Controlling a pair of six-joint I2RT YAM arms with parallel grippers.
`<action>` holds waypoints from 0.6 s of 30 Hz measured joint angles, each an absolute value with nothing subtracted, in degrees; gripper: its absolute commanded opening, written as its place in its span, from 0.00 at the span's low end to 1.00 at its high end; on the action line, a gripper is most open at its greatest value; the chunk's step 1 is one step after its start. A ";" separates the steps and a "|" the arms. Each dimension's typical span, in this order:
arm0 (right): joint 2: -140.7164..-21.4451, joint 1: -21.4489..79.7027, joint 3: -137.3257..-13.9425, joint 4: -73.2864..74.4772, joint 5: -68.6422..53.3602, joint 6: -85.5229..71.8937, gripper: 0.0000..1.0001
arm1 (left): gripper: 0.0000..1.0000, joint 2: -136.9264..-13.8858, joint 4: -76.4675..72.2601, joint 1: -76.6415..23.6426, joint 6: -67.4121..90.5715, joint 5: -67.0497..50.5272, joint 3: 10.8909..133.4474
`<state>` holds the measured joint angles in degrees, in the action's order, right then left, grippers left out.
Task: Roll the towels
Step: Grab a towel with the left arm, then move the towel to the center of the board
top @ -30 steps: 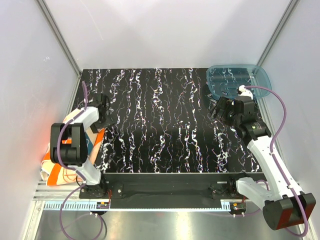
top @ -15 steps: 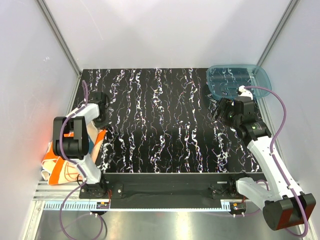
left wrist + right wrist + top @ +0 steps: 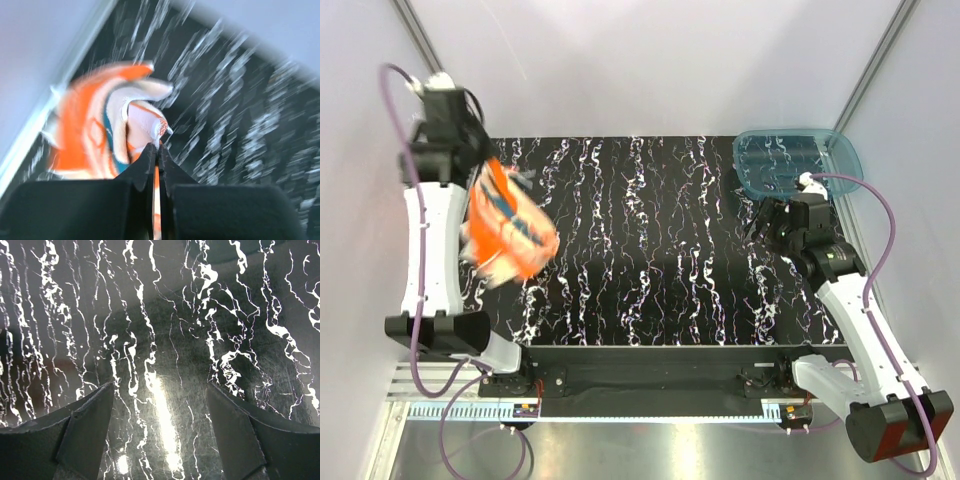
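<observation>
The orange towel (image 3: 508, 232) is held aloft by the left gripper (image 3: 475, 168), whose fingers (image 3: 145, 162) are pressed together on a fold of the cloth. The bundle hangs bunched and blurred above the left side of the black marbled table (image 3: 650, 230), clear of its surface. A teal strip (image 3: 108, 136) is seen among the folds; it belongs to the same towel. The right gripper (image 3: 160, 388) is poised over bare tabletop near the blue plastic tray (image 3: 798, 160), its fingers spread wide with nothing between them.
</observation>
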<state>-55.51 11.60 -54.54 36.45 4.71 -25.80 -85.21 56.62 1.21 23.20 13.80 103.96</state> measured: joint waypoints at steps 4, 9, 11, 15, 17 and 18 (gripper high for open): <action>-54.83 11.60 -56.05 37.34 4.23 -26.02 0.82 | 0.00 -85.86 62.08 1.06 21.39 11.57 128.42; -53.93 11.62 -58.06 38.79 3.79 -26.17 0.82 | 0.00 -80.20 61.63 0.97 21.04 8.08 137.86; -53.54 11.62 -58.46 39.33 3.79 -26.20 0.83 | 0.00 -72.79 57.30 0.97 21.28 7.20 128.77; -53.12 11.62 -59.16 40.71 3.81 -26.20 0.83 | 0.00 -63.05 51.55 0.97 21.69 5.78 116.53; -52.95 11.62 -59.46 41.34 3.84 -26.17 0.84 | 0.00 -62.57 49.39 0.97 21.78 3.14 116.29; -52.82 11.62 -59.55 41.67 3.92 -26.17 0.84 | 0.00 -62.74 47.68 0.99 21.89 0.34 116.42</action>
